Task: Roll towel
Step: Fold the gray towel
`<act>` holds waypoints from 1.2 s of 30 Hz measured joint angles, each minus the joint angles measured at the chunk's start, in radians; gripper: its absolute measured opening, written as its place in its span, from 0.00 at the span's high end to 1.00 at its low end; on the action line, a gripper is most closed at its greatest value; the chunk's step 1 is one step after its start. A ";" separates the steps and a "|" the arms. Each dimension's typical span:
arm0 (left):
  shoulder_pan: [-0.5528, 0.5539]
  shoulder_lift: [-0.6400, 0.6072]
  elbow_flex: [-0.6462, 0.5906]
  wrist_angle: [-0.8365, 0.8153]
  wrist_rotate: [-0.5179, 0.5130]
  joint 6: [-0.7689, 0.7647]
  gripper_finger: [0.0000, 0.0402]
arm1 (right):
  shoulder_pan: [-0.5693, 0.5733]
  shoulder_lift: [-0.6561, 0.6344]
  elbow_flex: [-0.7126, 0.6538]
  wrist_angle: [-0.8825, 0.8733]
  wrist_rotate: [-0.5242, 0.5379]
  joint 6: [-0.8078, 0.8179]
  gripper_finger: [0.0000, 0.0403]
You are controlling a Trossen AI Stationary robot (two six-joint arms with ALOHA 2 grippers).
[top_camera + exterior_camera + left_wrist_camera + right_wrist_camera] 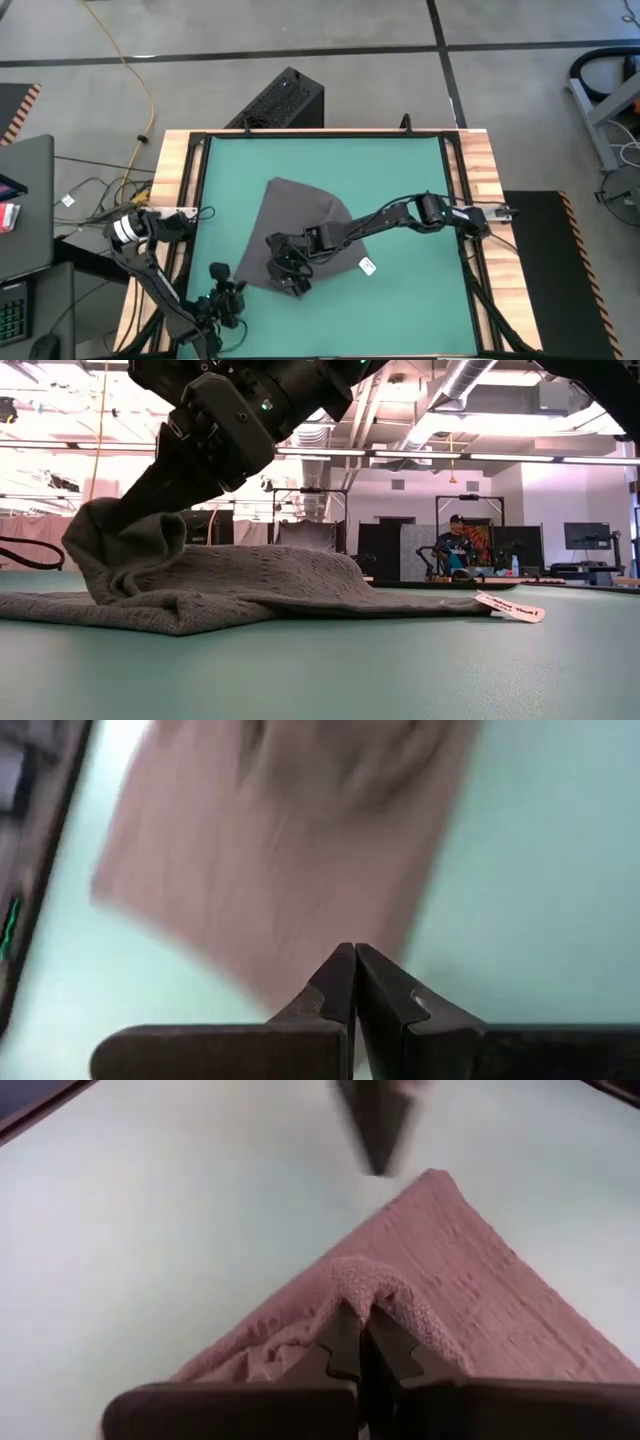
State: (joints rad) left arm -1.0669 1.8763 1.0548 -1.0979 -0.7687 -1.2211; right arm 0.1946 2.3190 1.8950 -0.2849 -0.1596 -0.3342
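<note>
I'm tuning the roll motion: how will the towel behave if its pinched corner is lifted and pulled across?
The towel probably drapes limply: it already sags into folds below the right gripper, shut on its corner. It looks light. Its knit texture may drag on the tabletop, not slide.

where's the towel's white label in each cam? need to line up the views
High view: white label on the green tabletop, beside the towel, under the right arm.
Low view: label lies flat at the towel's right tip.
Left wrist view: not visible; only the blurred towel.
Right wrist view: not visible.
Shared landmark: the right gripper, shut on a raised towel corner.
</note>
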 joint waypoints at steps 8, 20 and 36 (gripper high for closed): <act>0.016 0.001 -0.106 0.069 0.016 -0.110 1.00 | 0.010 0.000 0.000 -0.003 0.000 0.003 0.96; 0.030 0.001 -0.095 0.217 0.054 0.035 1.00 | 0.025 0.000 0.023 0.018 0.004 -0.007 0.96; 0.030 0.001 -0.095 0.218 0.030 0.059 1.00 | 0.011 -0.003 0.106 0.035 -0.016 -0.090 0.96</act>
State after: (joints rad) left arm -1.0367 1.8771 0.9600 -0.8803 -0.7388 -1.1624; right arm 0.2059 2.3161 2.0006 -0.2499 -0.1760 -0.4239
